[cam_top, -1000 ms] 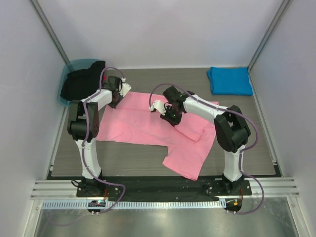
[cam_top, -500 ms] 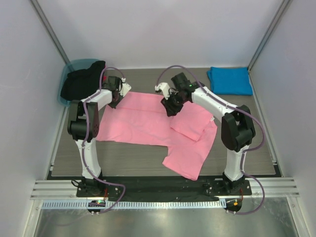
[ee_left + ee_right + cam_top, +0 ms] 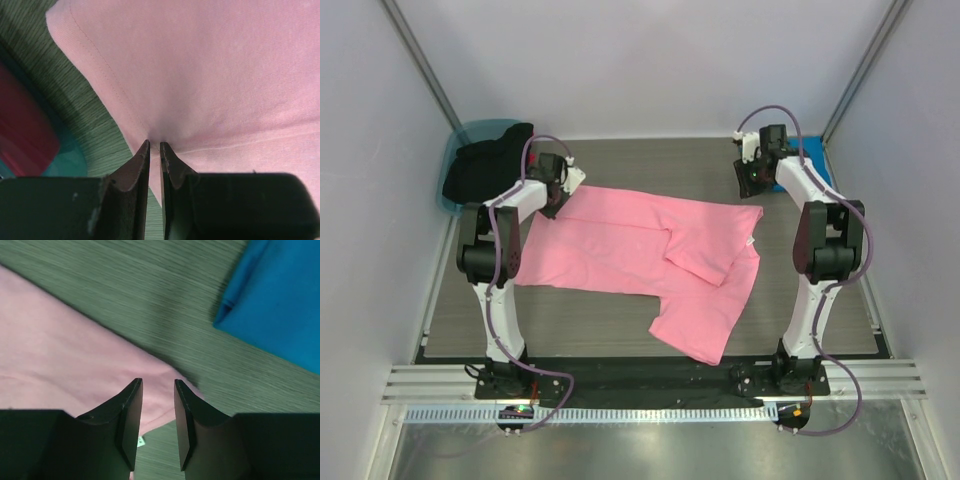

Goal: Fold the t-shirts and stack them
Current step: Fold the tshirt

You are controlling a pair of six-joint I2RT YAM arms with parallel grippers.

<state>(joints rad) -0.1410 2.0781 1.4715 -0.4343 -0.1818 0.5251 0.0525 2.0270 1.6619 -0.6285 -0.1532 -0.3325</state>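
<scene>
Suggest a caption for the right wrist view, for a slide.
Open, empty right end effector above a corner of the pink t-shirt, with the folded blue t-shirt beyond on the table.

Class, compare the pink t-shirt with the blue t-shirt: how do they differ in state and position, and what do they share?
The pink t-shirt lies spread across the middle of the table, only partly folded; the blue t-shirt sits at the far right, showing a neat folded edge. The left gripper pinches the pink t-shirt's edge; no gripper touches the blue t-shirt. Both are plain, single-colour cloth resting on the table.
</scene>
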